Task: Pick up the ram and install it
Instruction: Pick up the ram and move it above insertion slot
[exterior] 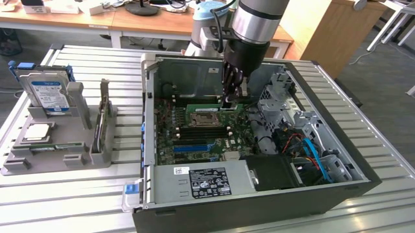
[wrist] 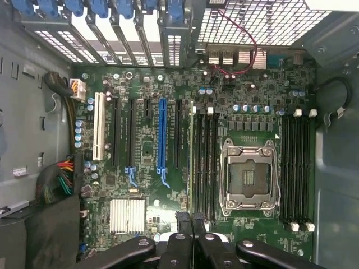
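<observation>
Arm reaches straight down into the open computer case [exterior: 183, 77], which lies on its side on the slatted table [exterior: 65, 199].

My pincer [exterior: 232, 103] is over the motherboard [exterior: 194, 141], close to the processor socket [exterior: 204, 121]. Its fingers are drawn together and clamped on the ram [exterior: 232, 108]. From the exterior view, the ram is a short green strip sticking out just under my fingertips, long edge level, well above the board.

From the wrist, my pincer [wrist: 189, 219] shows both black fingers [wrist: 179, 224] pressed close, and the ram [wrist: 192, 162] is seen edge-on as a thin pale line running away from them. It lines up with the bank of black slots [wrist: 206, 162] that sits between the blue slot [wrist: 162, 134] and the processor socket [wrist: 247, 176]. The ram is on the side of that bank nearer the blue slot. It is not touching a slot but hanging well above them.

A second bank of black slots [wrist: 297, 168] sits on the far side of the socket. A ribbed silver heat sink [wrist: 128, 216] stands near my fingers.

Outside the case, toward the exterior view's left, a grey tray [exterior: 39, 165] holds an upright hard drive [exterior: 48, 92] and a flat green strip [exterior: 57, 146].
</observation>
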Available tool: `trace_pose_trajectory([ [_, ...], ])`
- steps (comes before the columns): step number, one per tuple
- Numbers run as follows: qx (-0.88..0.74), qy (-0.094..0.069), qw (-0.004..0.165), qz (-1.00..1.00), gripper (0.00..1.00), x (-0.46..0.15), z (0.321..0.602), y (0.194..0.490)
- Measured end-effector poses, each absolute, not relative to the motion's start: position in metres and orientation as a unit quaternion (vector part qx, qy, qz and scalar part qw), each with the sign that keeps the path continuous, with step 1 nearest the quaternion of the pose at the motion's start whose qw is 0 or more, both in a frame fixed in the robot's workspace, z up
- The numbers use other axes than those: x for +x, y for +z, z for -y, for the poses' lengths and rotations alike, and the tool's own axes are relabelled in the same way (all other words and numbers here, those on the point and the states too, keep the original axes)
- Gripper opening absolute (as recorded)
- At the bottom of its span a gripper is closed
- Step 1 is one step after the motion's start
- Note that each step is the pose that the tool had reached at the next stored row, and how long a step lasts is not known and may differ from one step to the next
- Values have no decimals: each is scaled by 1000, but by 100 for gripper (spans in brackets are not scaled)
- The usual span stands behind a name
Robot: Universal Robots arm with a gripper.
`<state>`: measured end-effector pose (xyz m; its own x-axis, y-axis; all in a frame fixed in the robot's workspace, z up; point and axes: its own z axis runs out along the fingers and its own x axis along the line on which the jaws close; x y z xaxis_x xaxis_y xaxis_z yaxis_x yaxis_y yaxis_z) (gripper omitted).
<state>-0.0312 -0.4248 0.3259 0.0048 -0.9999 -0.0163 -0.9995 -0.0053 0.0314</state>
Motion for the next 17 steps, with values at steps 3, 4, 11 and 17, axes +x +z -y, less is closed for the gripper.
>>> trace_pose_trajectory([
  [3,707,-17,5,707,12,-31,425,326],
  [4,706,-17,5,708,12,-31,425,326],
  [11,706,-17,5,708,12,-31,425,323],
  [17,706,-17,5,708,12,-31,425,315],
])
